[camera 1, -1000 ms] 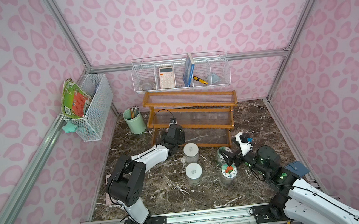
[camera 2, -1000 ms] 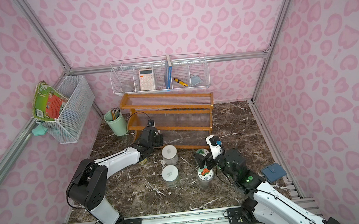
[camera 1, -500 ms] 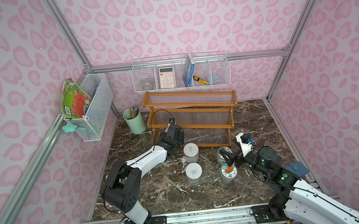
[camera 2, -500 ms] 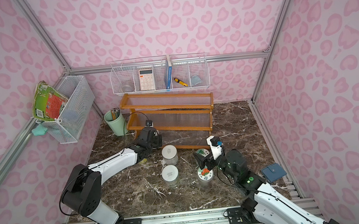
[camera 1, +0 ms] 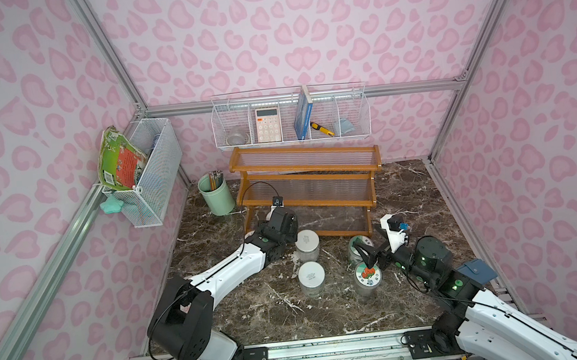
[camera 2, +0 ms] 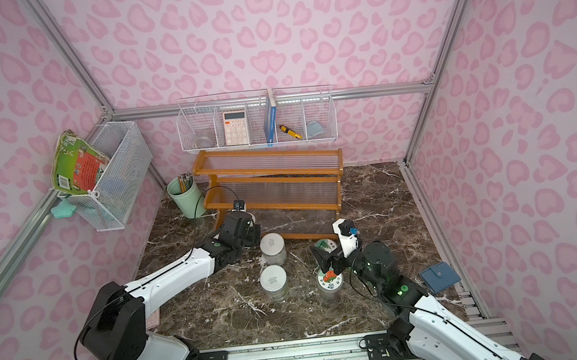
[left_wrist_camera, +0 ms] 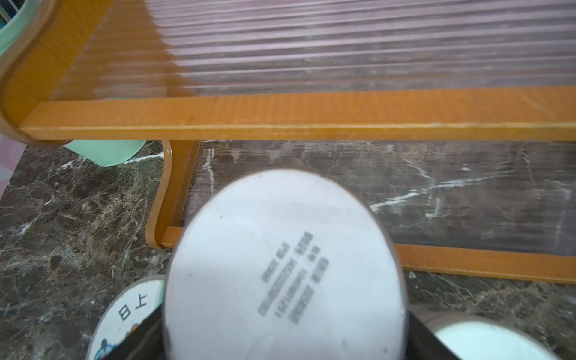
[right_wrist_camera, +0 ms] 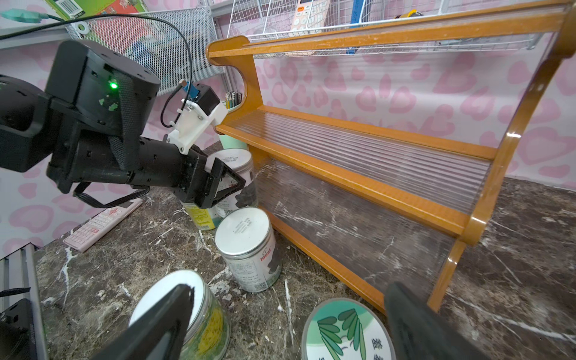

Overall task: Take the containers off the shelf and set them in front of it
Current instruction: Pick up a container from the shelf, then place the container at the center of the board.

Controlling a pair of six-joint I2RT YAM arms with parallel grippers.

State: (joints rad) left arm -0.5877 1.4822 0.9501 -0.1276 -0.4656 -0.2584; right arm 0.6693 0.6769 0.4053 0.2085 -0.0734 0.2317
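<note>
The white-lidded jar [left_wrist_camera: 280,265] is clamped between the jaws of the left gripper [right_wrist_camera: 231,184], just in front of the left leg of the three-tier wooden shelf [camera 1: 307,181]. Whether its base is touching the marble tabletop [camera 1: 256,310] cannot be told. Right beside it a yellow-labelled jar [right_wrist_camera: 199,215] is seen, its lid printed with characters.

Out front, a second white-lidded jar [camera 1: 306,240] is stood upright just off the shelf's bottom rail. A third white-lidded jar [camera 1: 311,275] is set in front of it, nearer the arm bases.

Over on the right, the right gripper [camera 1: 368,254] is spread wide with nothing in it. It is held low over the spot where the green-leaf-lidded jar [camera 1: 358,244] and the orange-pictured jar [camera 1: 368,277] are stood close together on the marble. In the right wrist view one finger [right_wrist_camera: 162,324] is seen across the third white-lidded jar, and the green-leaf lid is framed between the two fingers.
</note>
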